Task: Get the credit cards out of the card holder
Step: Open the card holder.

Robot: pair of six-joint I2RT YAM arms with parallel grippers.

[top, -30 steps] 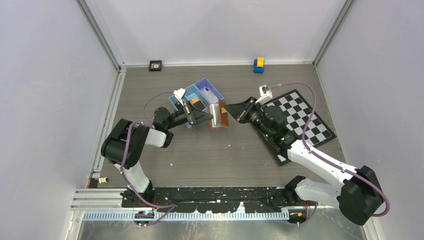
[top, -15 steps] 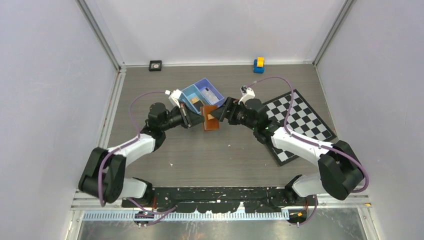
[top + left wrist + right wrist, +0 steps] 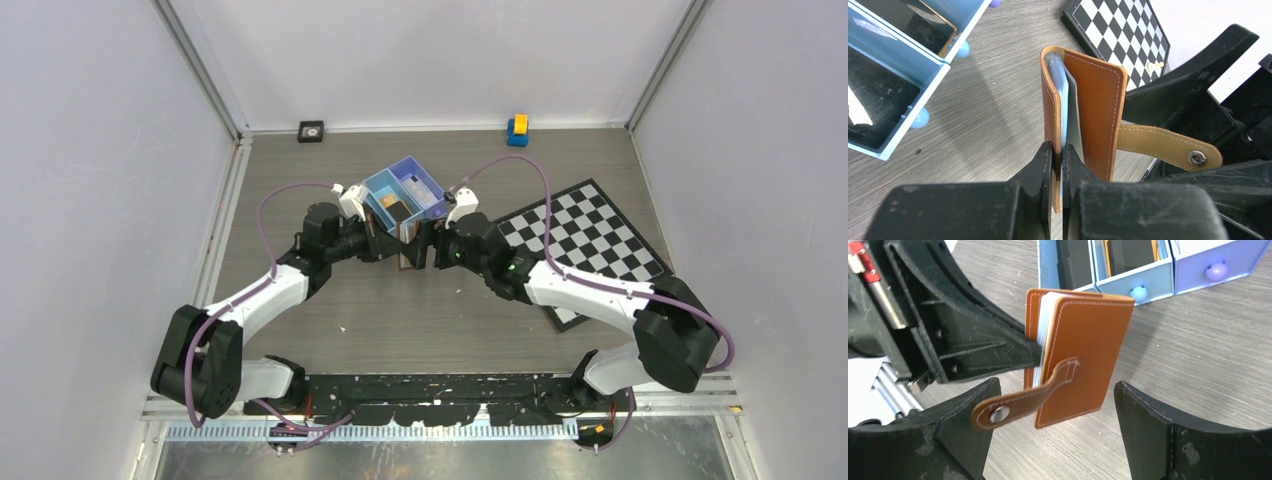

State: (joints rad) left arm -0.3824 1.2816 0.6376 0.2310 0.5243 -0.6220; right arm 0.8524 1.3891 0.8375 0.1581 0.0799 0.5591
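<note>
Grips one cover of the brown leather folding card holder (image 3: 1095,115) with left tool (image 3: 1058,165), upright above the grey wooden table (image 3: 350,300). Straddles the other cover with right tool (image 3: 1055,390), jaws apart. Might pinch the dangling tan strap (image 3: 1023,400) instead, or wrench the holder loose, spilling the pale blue credit cards (image 3: 1064,95) inside.

Three cameras, all trained on one card holder (image 3: 1088,350).
The overhead view looks down from above and behind the arm bases and takes in the whole table (image 3: 400,320). The left wrist camera sits close in, facing the chequered board (image 3: 1118,30). The right wrist camera, just as close, faces the opposite way. All three share the holder and the blue tray (image 3: 1113,281).
</note>
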